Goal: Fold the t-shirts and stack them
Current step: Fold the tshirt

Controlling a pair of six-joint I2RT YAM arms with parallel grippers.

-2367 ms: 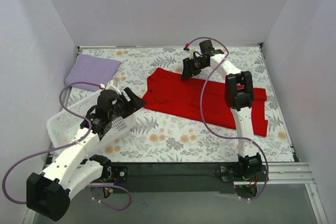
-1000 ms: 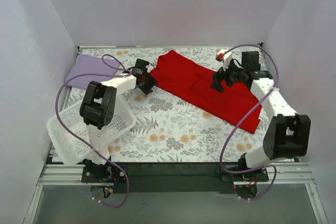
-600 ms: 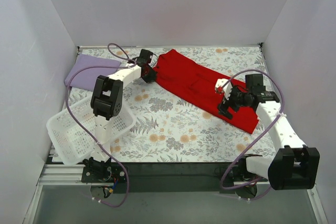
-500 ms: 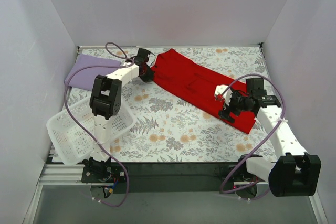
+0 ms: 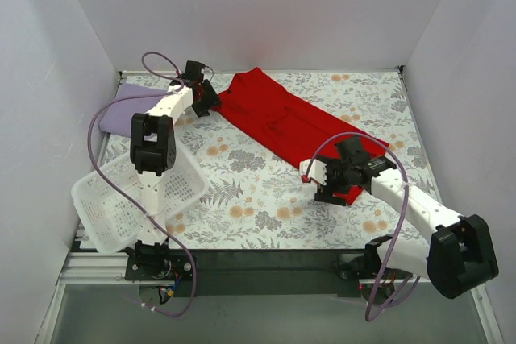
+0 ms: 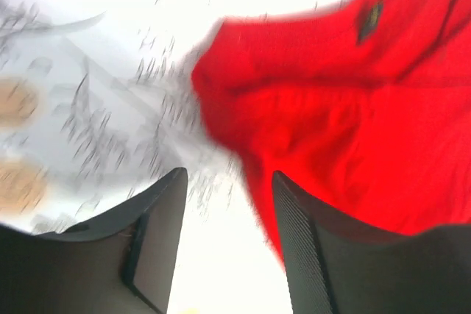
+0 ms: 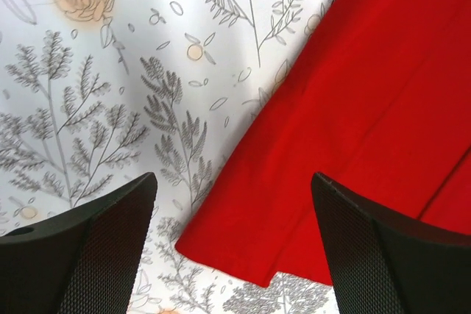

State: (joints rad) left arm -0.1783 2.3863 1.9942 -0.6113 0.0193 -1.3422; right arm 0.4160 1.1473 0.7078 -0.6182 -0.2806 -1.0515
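**Desk:** Where is the red shirt from where you sit?

**Me:** On my overhead view the red shirt lies flat on the tabletop. It is a long strip running from the far middle down toward the near right. My left claw is at its far-left end and my right claw is at its near-right end.

**Desk:** Has either claw got cloth?

**Me:** Not that I can see. On the left wrist view the fingers stand partly apart. The shirt fills the right side of that view, blurred. Its edge runs down along the inner face of the right-hand finger, and patterned tabletop shows across the rest of the gap. I see nothing pinched.

**Desk:** And the right one?

**Me:** Spread wide. On its wrist view the shirt comes in from the upper right, and its near corner sits in the gap between the two fingers, closer to the left-hand one. I can't tell how high the claw is above it, but nothing is gripped.

**Desk:** The other shirt?

**Me:** The purple shirt lies flat at the far left, just left of my left claw and apart from the red one. The white basket sits at the near left, beside my left arm.
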